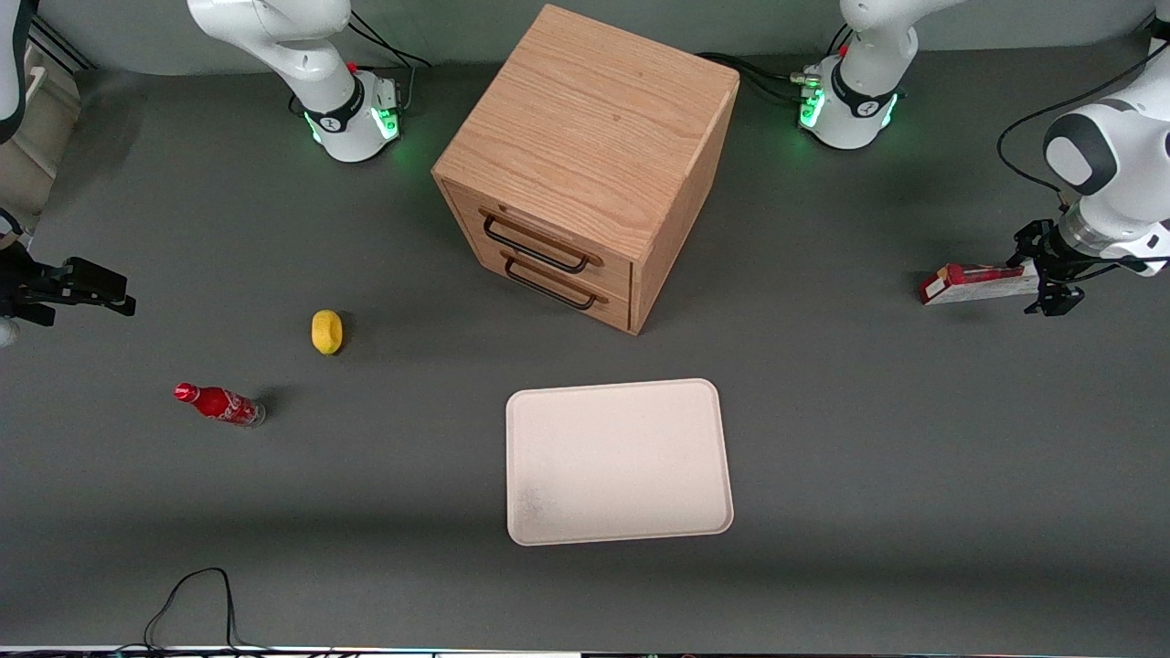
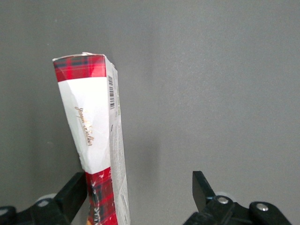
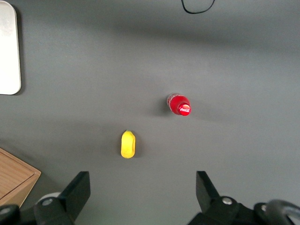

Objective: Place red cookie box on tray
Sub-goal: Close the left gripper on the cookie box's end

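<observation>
The long, flat red-and-white cardboard cookie box (image 2: 96, 140) lies toward the working arm's end of the grey table, well apart from the cream rectangular tray (image 1: 618, 461). The left gripper (image 2: 140, 199) stands spread above its red end — neither finger touching. It looks light, thin and easily crushed — a gentle pinch across its narrow thickness should suit.

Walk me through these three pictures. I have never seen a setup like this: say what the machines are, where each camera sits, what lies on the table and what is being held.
Two white robot arms stand on a grey table. One picture looks at them from the front; the other two come from cameras on their wrists.

The working arm's gripper is at its end of the table, at one end of the red cookie box. In its wrist view the fingers are open, still above the box, so nothing is clamped yet.

The cream tray, where the box should go, lies nearer the front camera than the wooden drawer cabinet. Toward the parked arm's end lie a lemon and a small red cola bottle.
</observation>
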`<action>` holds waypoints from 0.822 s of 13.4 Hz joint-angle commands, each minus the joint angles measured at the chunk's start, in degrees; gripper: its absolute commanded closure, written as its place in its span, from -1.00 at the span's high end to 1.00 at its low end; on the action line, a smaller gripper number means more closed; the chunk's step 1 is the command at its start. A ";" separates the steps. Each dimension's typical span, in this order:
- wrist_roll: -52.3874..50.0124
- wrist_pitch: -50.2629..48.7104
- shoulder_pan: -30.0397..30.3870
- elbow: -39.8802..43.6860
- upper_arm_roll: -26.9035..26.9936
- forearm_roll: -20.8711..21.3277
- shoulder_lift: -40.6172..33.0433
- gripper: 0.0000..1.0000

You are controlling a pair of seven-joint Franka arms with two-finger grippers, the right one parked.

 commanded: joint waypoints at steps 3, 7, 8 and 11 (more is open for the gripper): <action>0.17 1.17 0.48 -3.87 -0.21 -0.07 -1.79 1.00; 0.43 1.08 0.66 -4.05 -0.21 -0.07 -1.00 1.00; 0.43 1.17 0.75 -4.05 -0.21 -0.07 -0.74 1.00; 0.43 1.25 0.75 -3.87 -0.21 -0.16 0.23 0.88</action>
